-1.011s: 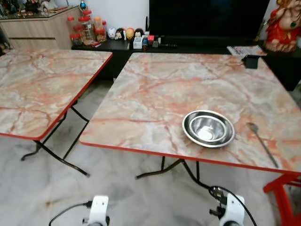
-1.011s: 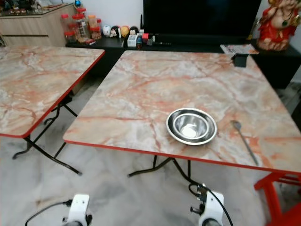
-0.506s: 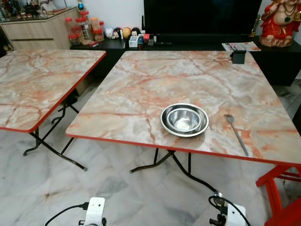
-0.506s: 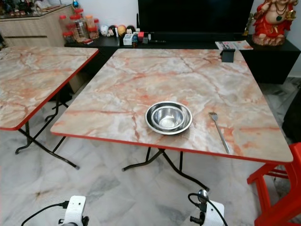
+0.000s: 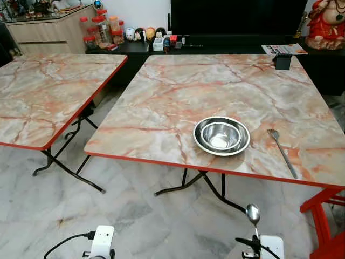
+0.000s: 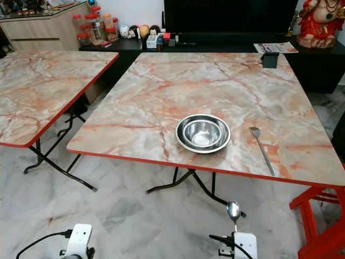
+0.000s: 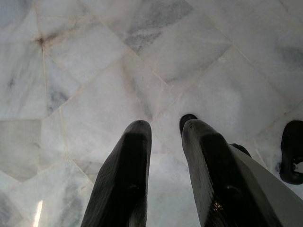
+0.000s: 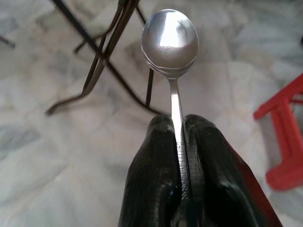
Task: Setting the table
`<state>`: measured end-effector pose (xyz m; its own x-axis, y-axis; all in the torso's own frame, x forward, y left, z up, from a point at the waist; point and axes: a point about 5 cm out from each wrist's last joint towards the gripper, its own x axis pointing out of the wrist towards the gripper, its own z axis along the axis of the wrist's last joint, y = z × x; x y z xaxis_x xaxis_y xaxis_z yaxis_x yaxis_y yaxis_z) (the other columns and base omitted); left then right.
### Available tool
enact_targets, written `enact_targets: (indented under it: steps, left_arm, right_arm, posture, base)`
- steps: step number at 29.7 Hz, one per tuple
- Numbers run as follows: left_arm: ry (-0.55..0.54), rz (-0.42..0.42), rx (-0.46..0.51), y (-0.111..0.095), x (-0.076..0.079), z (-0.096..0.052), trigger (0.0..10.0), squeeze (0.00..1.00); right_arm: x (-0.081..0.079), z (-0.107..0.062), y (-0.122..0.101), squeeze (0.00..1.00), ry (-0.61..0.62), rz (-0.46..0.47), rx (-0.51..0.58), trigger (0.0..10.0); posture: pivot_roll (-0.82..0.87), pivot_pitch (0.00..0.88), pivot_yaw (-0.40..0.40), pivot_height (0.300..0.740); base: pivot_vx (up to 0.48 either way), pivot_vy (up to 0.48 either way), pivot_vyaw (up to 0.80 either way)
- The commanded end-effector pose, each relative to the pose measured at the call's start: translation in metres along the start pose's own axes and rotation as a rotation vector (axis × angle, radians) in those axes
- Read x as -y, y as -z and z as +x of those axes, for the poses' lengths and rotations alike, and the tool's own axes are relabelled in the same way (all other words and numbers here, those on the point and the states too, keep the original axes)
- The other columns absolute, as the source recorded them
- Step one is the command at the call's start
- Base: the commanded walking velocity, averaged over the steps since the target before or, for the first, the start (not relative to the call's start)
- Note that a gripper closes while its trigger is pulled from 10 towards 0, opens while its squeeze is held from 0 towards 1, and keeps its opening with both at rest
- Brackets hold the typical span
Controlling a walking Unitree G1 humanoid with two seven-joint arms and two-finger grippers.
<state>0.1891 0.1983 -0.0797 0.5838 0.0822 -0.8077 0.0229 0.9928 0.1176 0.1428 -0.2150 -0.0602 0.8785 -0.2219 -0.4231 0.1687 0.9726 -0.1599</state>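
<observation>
Right wrist view has the right tool (image 8: pixel 179 124) pinching a spoon (image 8: pixel 171 40) by its handle, both black fingers (image 8: pixel 154 156) pressed tight against the metal, with the bowl of the spoon sticking out past the tips and facing the camera. Past the spoon you can see the table's black folding legs (image 8: pixel 106 56) on the marble floor (image 8: pixel 52 156), and a red stool (image 8: pixel 284 137) off to the tool's right. From the head camera, the spoon sits low, just in front of the marble table (image 5: pixel 161 102), well below its red near edge. Up on the table, ahead of the right tool, there's a steel bowl (image 5: pixel 221 135) with a fork (image 5: pixel 282 151) lying near it on the right. The left tool (image 7: pixel 163 130) hangs over bare floor with its fingers slightly spread, pinching nothing.
</observation>
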Motion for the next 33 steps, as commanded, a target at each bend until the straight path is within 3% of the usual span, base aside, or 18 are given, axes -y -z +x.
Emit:
enact_targets:
  steps: [1, 6, 11, 12, 15, 18, 23, 28, 33]
  left_arm:
    - [0.004, 0.023, -0.005, 0.001, -0.001, 0.000, 10.0, 0.00]
    - [0.006, 0.027, -0.009, 0.002, -0.002, 0.000, 10.0, 0.00]
    - [0.009, 0.033, -0.011, 0.003, -0.002, -0.001, 10.0, 0.00]
    - [0.012, 0.042, -0.012, 0.003, -0.002, -0.001, 10.0, 0.00]
    - [0.017, 0.055, -0.012, 0.003, -0.002, -0.001, 10.0, 0.00]
    - [0.014, 0.056, -0.005, 0.001, -0.002, 0.000, 10.0, 0.00]
    - [0.009, 0.042, 0.004, -0.001, -0.002, 0.000, 10.0, 0.00]
    - [0.010, 0.039, 0.003, 0.000, -0.001, 0.000, 10.0, 0.00]
    - [0.014, 0.040, -0.004, 0.002, 0.002, 0.000, 10.0, 0.00]
  right_arm:
    - [-0.003, -0.005, -0.007, 0.00, 0.005, -0.013, 0.078, 10.0]
    - [0.001, -0.022, -0.005, 0.00, 0.069, -0.041, 0.129, 10.0]
    - [0.004, -0.028, -0.006, 0.00, 0.100, -0.062, 0.144, 10.0]
    - [0.010, -0.032, -0.015, 0.00, 0.154, -0.073, 0.198, 10.0]
    - [0.011, -0.031, -0.030, 0.00, 0.168, -0.106, 0.265, 10.0]
    - [0.010, -0.017, -0.067, 0.00, 0.168, -0.110, 0.398, 10.0]
    - [0.006, -0.009, -0.086, 0.00, 0.157, -0.095, 0.460, 10.0]
    - [0.001, -0.006, -0.095, 0.00, 0.121, -0.126, 0.461, 10.0]
    - [0.002, 0.018, -0.121, 0.00, 0.123, -0.125, 0.453, 10.0]
  posture:
    - [-0.14, 0.000, 0.078, 0.740]
    - [-0.15, 0.000, 0.084, 0.740]
    - [-0.15, 0.000, 0.086, 0.740]
    - [-0.16, 0.000, 0.101, 0.740]
    - [-0.16, 0.000, 0.101, 0.740]
    - [-0.16, 0.000, 0.097, 0.740]
    - [-0.15, 0.000, 0.086, 0.740]
    - [-0.14, 0.000, 0.075, 0.740]
    - [-0.14, 0.000, 0.067, 0.740]
  base:
    - [0.000, 0.000, 0.00]
    - [0.000, 0.000, 0.00]
    - [0.000, 0.000, 0.00]
    - [0.000, 0.000, 0.00]
    - [0.000, 0.000, 0.00]
    - [0.000, 0.000, 0.00]
    - [0.000, 0.000, 0.00]
    - [0.000, 0.000, 0.00]
    - [0.000, 0.000, 0.00]
